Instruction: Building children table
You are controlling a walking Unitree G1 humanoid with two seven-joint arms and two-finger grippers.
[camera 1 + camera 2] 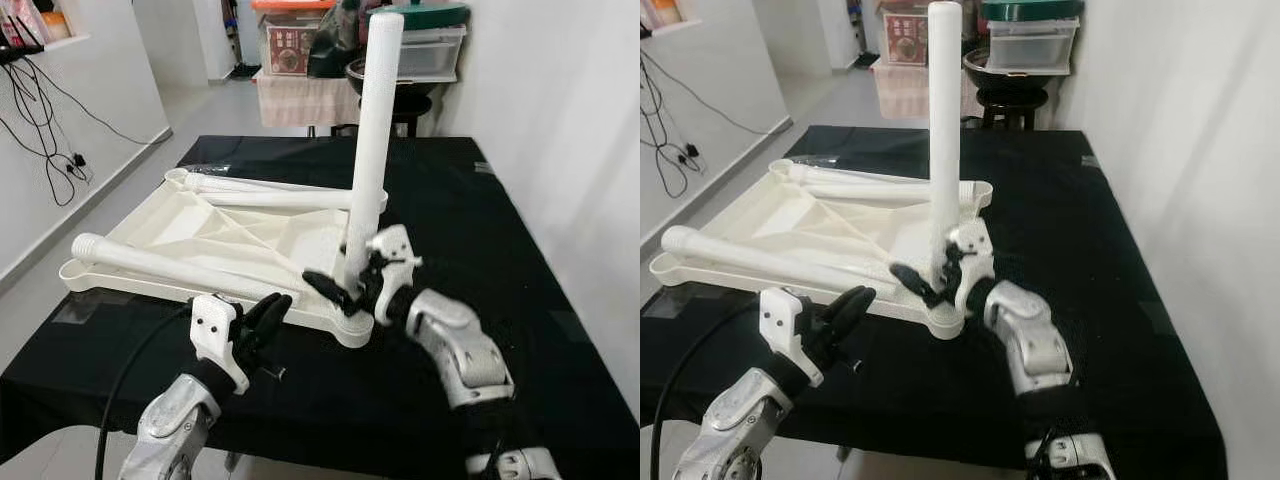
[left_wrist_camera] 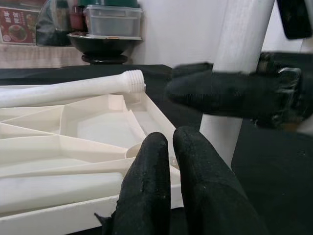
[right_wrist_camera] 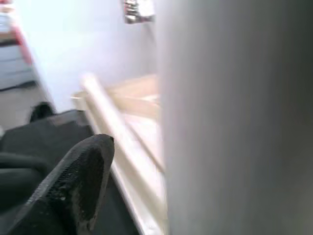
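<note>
The white children's tabletop (image 1: pixel 250 235) lies upside down on the black table (image 1: pixel 480 220). One white leg (image 1: pixel 375 130) stands upright in its near right corner. My right gripper (image 1: pixel 350 290) is at the base of that leg, open, one finger on each side. In the right wrist view a gap shows between the finger (image 3: pixel 73 186) and the leg (image 3: pixel 234 117). Three more legs lie flat on the tabletop, one near the front (image 1: pixel 160 262) and two at the back (image 1: pixel 270 192). My left gripper (image 1: pixel 270 310) is shut on nothing, just off the tabletop's front edge (image 2: pixel 73 210).
The table's near edge runs just under my arms. A white wall stands close on the right. Behind the table are a stool and stacked storage boxes (image 1: pixel 420 50). Cables (image 1: pixel 50 130) hang on the left wall above open floor.
</note>
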